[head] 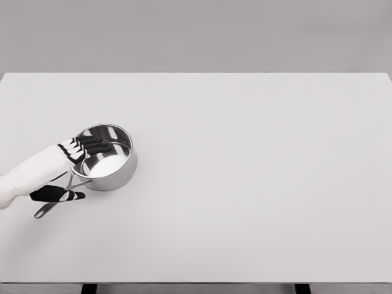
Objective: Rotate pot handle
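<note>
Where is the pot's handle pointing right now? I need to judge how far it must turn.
In the head view the handle points toward the table's lower left, from the pot at left, under the left hand.

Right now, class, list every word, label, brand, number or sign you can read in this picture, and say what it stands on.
None: no readable text shows on the pot, its handle, the left hand or the table.
</note>
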Tool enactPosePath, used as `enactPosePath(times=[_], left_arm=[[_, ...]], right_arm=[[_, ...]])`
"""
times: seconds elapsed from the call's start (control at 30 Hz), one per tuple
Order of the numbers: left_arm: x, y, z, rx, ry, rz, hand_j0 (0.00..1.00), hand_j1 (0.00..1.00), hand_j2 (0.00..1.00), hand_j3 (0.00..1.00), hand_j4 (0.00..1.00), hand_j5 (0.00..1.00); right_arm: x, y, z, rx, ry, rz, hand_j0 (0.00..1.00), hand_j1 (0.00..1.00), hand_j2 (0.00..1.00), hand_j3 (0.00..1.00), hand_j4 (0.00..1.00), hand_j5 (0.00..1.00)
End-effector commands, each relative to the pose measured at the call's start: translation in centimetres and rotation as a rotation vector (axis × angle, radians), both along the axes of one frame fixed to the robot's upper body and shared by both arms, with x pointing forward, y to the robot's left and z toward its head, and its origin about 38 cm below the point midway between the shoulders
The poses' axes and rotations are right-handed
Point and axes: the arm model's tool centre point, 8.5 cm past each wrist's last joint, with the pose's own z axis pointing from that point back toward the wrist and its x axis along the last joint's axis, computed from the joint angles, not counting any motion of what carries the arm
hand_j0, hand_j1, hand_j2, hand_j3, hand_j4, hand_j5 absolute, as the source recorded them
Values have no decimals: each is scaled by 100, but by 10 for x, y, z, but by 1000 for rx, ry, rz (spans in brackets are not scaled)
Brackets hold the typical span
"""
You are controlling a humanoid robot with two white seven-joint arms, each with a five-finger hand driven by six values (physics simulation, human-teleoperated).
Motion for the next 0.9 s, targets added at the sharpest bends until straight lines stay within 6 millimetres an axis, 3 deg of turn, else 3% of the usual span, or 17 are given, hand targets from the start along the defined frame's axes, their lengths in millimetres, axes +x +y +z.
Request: enactPosePath(times=[0.0,0.87], left_arm=[[0,-2,-3,10,-10,-2,100,100,100,100,100,100],[0,17,9,83,-49,35,100,100,100,100,100,100]], right_arm=[[0,0,0,0,0,1,100,100,100,100,100,100],[0,0,0,0,0,1,100,100,100,100,100,100]])
